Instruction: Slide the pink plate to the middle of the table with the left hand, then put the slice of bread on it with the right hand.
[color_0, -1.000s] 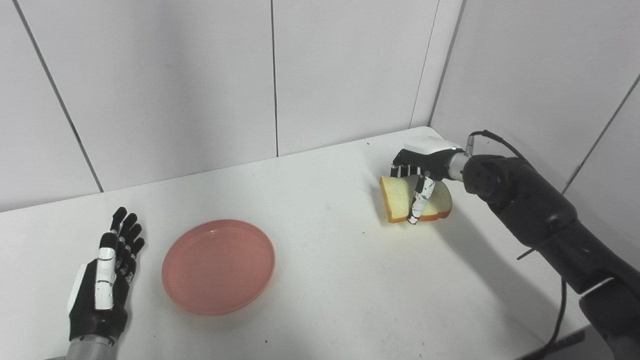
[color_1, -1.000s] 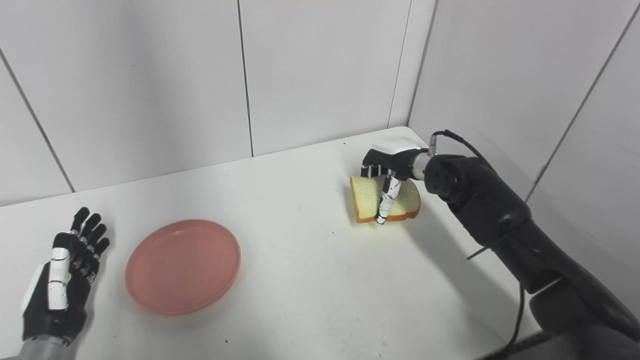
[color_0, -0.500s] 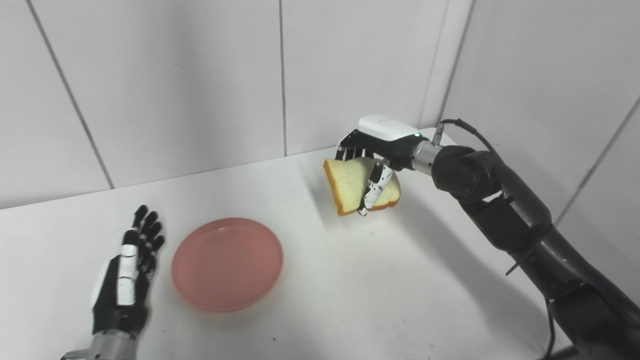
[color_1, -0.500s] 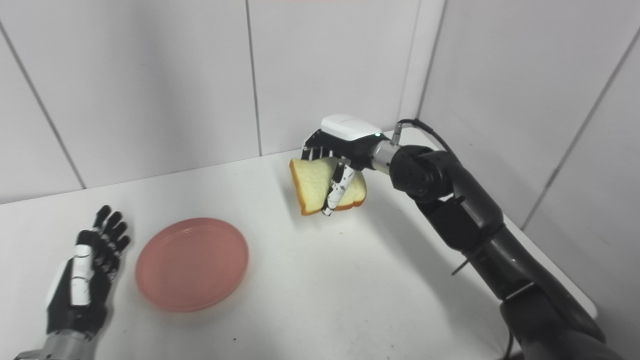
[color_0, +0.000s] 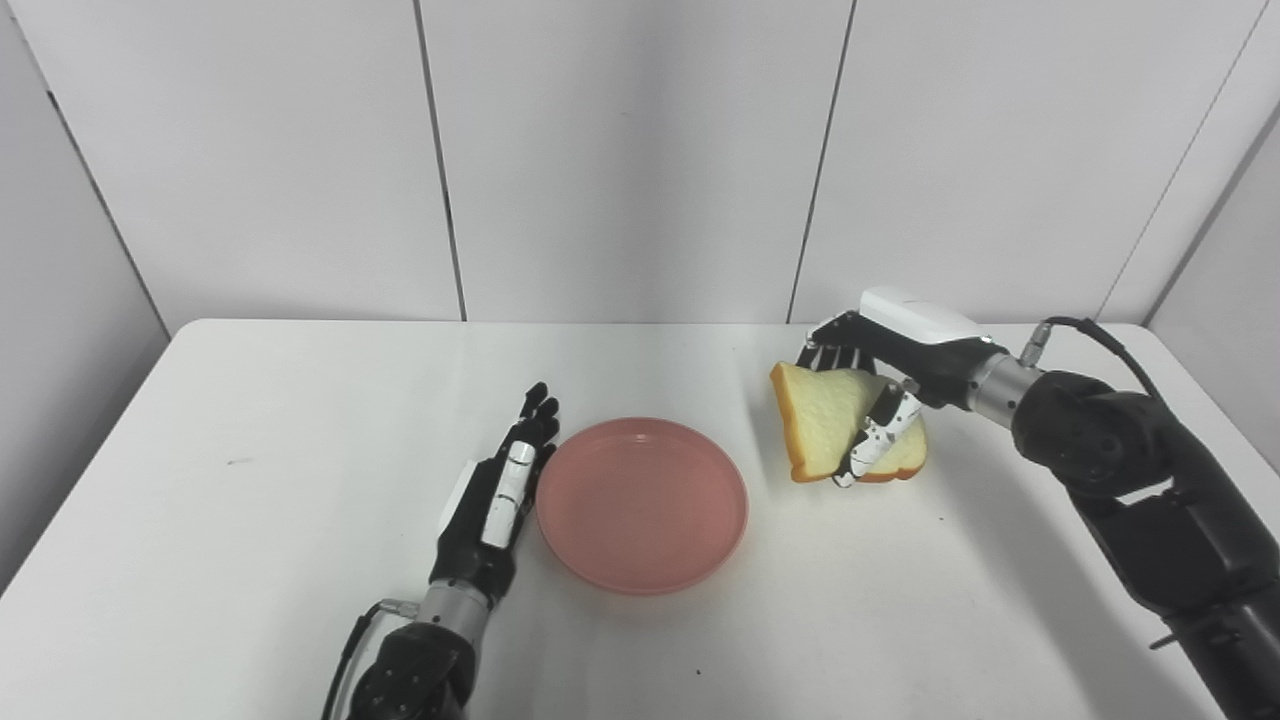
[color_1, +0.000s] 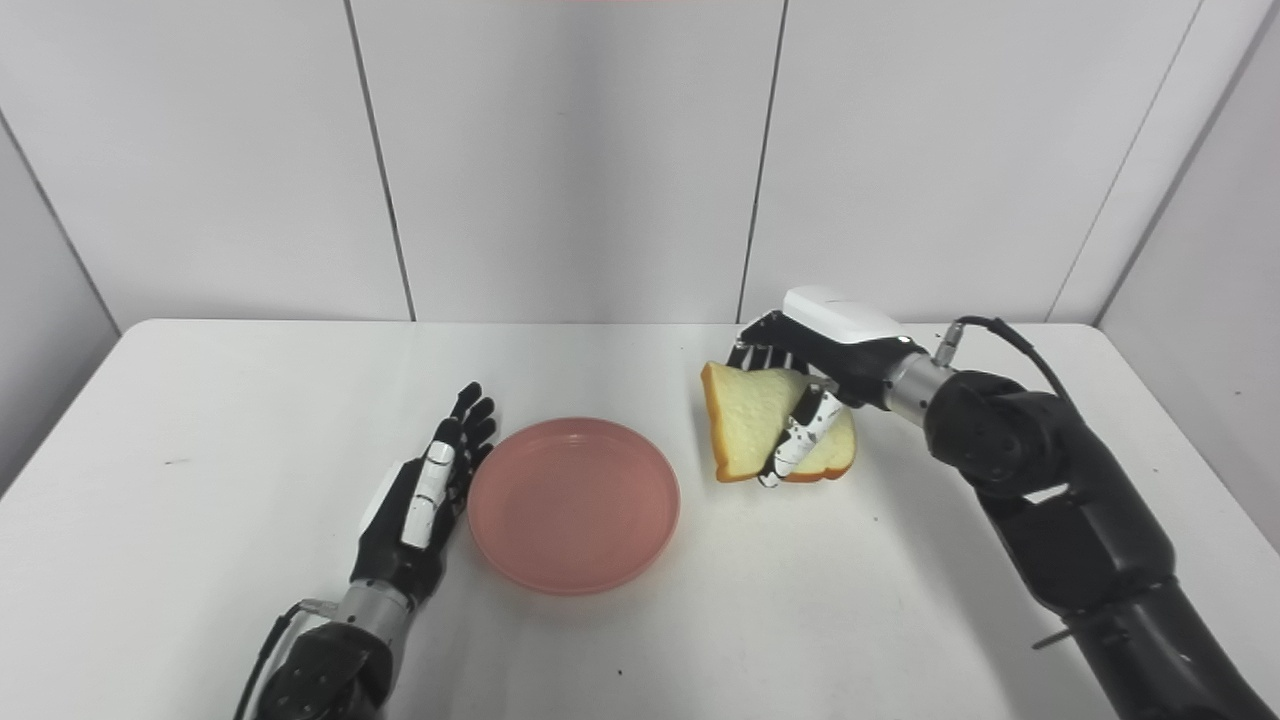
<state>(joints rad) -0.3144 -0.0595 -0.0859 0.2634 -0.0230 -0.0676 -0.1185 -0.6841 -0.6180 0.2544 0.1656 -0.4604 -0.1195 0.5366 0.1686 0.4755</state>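
You have the pink plate (color_0: 642, 504) lying flat near the middle of the white table (color_0: 200, 420), with nothing on it. Your left hand (color_0: 492, 500) lies stretched out along the plate's left edge, fingers (color_1: 470, 420) straight, close together and pointing toward the back wall; it holds nothing. From these views you cannot quite tell whether its side touches the rim or sits just beside it. Your right hand (color_0: 880, 385) is off to the right of the plate, with its white-backed palm turned downward and its fingers curled over the top of the slice of bread (color_0: 825, 425), while the thumb crosses the slice's front face. The grip is closed on the bread. The slice hangs tilted on edge, its pale crumb facing you and to the left and its brown crust along the lower border. It is clear of the plate, a little to the right of the rim, and its lower edge looks raised above the tabletop. The right forearm (color_1: 1040, 480) reaches in from the lower right corner.
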